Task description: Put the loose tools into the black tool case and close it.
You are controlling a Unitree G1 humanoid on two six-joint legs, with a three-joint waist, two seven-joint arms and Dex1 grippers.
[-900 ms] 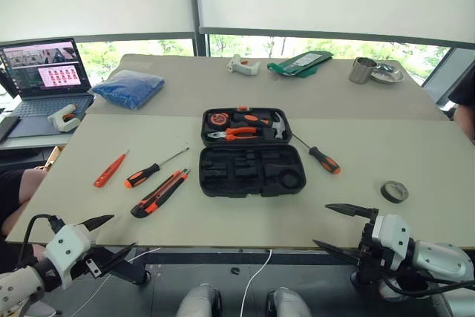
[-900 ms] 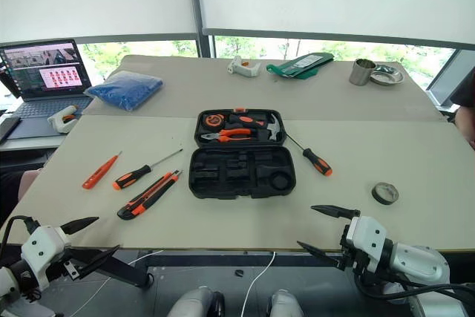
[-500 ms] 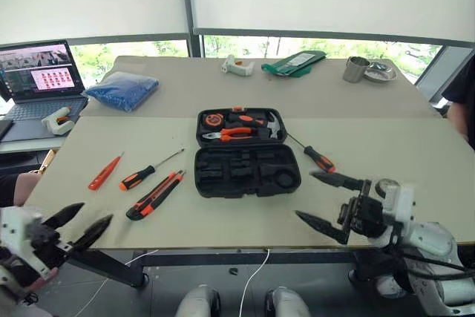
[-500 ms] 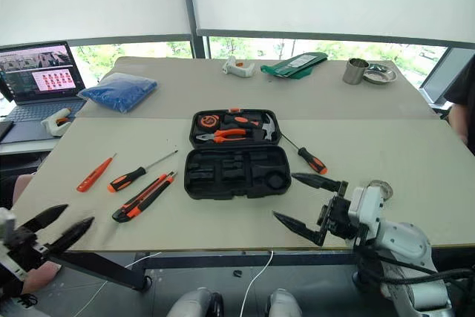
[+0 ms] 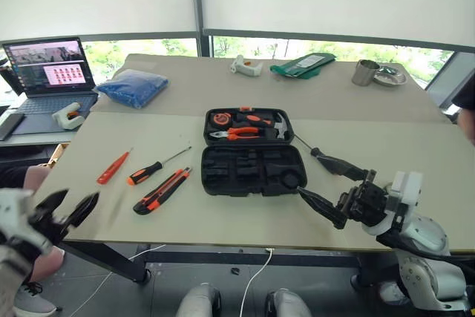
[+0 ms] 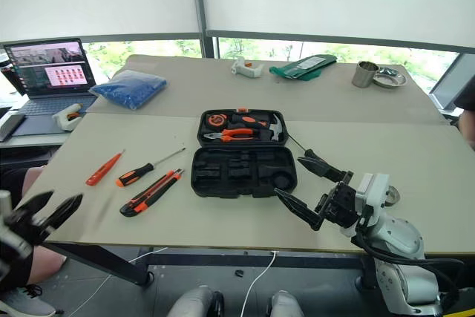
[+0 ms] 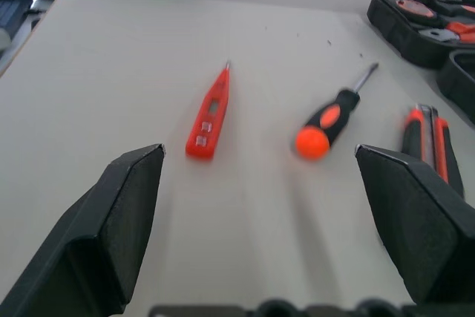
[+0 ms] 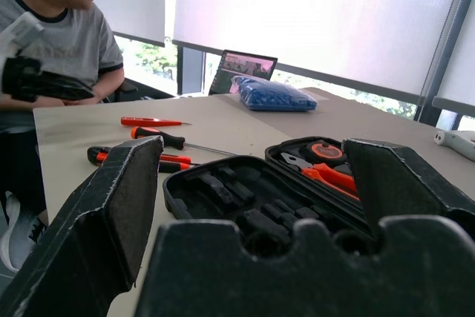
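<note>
The black tool case (image 5: 252, 171) lies open mid-table, its lid half (image 5: 247, 125) holding pliers, a hammer and a tape measure. Left of it lie the slim orange driver (image 5: 113, 168), a black-and-orange screwdriver (image 5: 152, 170) and the utility knife (image 5: 161, 191). A second screwdriver's shaft (image 5: 300, 140) shows right of the case, its handle behind my right gripper's upper finger. My right gripper (image 5: 306, 172) is open at the case's right end. A tape roll (image 6: 391, 196) peeks from behind its wrist. My left gripper (image 5: 80, 197) stands open at the table's front left edge, pointing at the orange driver (image 7: 208, 115).
A laptop (image 5: 52, 68), a blue bag (image 5: 132, 87) and a white gun-shaped item (image 5: 67, 115) sit at the back left. Another white item (image 5: 246, 67), a green pouch (image 5: 300, 64) and a metal cup (image 5: 364, 72) line the far edge. A seated person (image 8: 52, 42) is off the table's left side.
My right gripper has risen from below the front edge and moved in over the table to the case's right end. My left gripper has lifted toward the front left edge. Both stayed open.
</note>
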